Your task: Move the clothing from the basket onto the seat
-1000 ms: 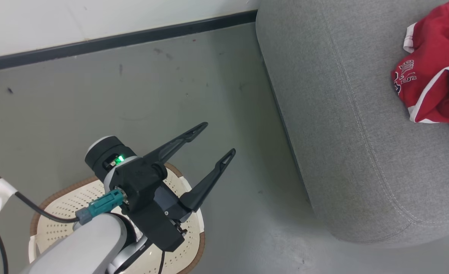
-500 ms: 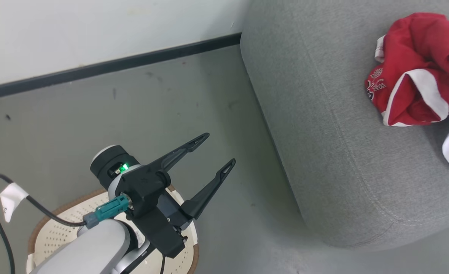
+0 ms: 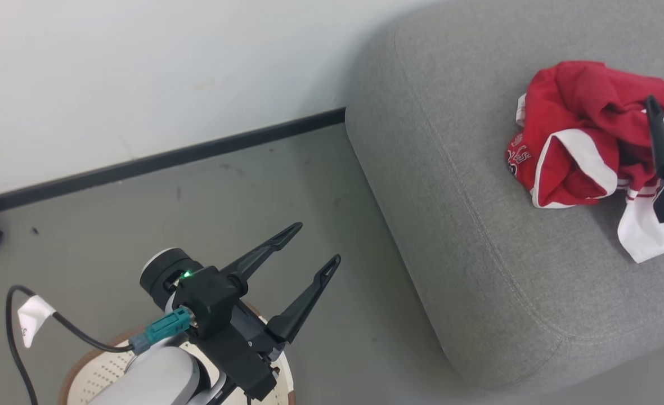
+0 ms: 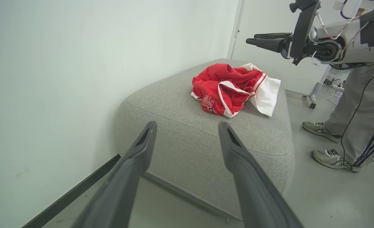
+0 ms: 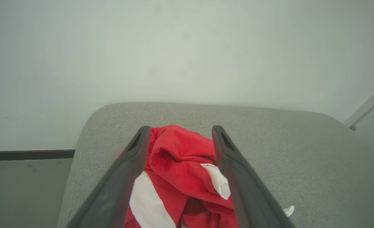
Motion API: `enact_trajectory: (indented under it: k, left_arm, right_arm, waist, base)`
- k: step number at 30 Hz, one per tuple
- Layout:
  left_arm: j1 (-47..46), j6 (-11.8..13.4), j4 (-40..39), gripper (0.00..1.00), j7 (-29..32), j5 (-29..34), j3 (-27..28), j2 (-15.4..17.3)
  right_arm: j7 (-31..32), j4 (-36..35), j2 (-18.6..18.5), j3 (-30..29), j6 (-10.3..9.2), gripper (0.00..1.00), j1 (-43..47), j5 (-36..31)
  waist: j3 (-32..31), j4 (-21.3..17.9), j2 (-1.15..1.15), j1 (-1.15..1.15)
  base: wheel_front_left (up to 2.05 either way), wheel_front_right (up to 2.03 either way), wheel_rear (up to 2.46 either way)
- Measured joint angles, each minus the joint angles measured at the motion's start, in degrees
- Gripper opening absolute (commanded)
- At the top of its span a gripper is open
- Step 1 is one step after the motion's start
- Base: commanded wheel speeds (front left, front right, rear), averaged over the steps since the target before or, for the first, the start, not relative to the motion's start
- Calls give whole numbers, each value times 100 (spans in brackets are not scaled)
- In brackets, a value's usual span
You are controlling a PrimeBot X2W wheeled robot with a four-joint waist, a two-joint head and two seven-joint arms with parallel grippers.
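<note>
the camera has turned toward the seat (image 3: 478,225); the clothing (image 3: 574,135) lies there, let go. right gripper (image 5: 180,127) above it and left gripper (image 3: 317,242) over the basket (image 3: 93,371) are spread apart, empty.

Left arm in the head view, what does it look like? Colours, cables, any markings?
Pale grey forearm, black wrist with a green light, and a black left end effector with two long tapered fingers. A teal connector carries a black cable wearing a white tag.
</note>
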Motion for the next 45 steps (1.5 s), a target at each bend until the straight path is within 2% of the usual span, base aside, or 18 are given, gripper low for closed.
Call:
enact_trajectory:
  k: [8, 16, 24, 27, 37, 42, 45]
  left_arm:
    - [189, 124, 305, 100, -110, -214, 149, -115]
    - [542, 312, 535, 100, -190, -379, 412, -158]
    - [1001, 524, 697, 100, -233, -631, 675, -164]
    - [1146, 544, 755, 100, -255, -683, 748, -159]
    - [1757, 890, 872, 100, -261, -838, 1124, -152]
    - [2298, 1090, 872, 100, -264, -1004, 1700, -14]
    - [2538, 1123, 871, 100, -263, -1015, 1894, 2]
  right_arm:
    - [-244, -857, -77, -231, -2, 100, 571, 164]
    - [-268, -1880, -214, -478, -199, 100, 1580, 294]
    - [-275, -3098, -115, -742, -437, 100, 2737, 387]
    - [-274, -3330, -32, -828, -488, 100, 3045, 442]
    - [-274, -3794, 397, -1076, -668, 100, 4018, 470]
    - [-274, -3841, 730, -1069, -683, 100, 4089, 276]
    - [-274, -3830, 850, -1088, -686, 100, 4227, 216]
  waist:
    - [-455, 138, 0, 0]
    - [-837, 467, -1, 0]
    - [-1158, 962, -1, 0]
    - [-1231, 1127, -1, 0]
    - [-1394, 1505, -1, 1]
    - [-1430, 1512, -1, 1]
    - [-1445, 1478, 0, 1]
  base:
    - [0, 0, 0]
    - [0, 0, 0]
    - [0, 0, 0]
    - [0, 0, 0]
    - [0, 0, 0]
    - [0, 0, 0]
    - [0, 0, 0]
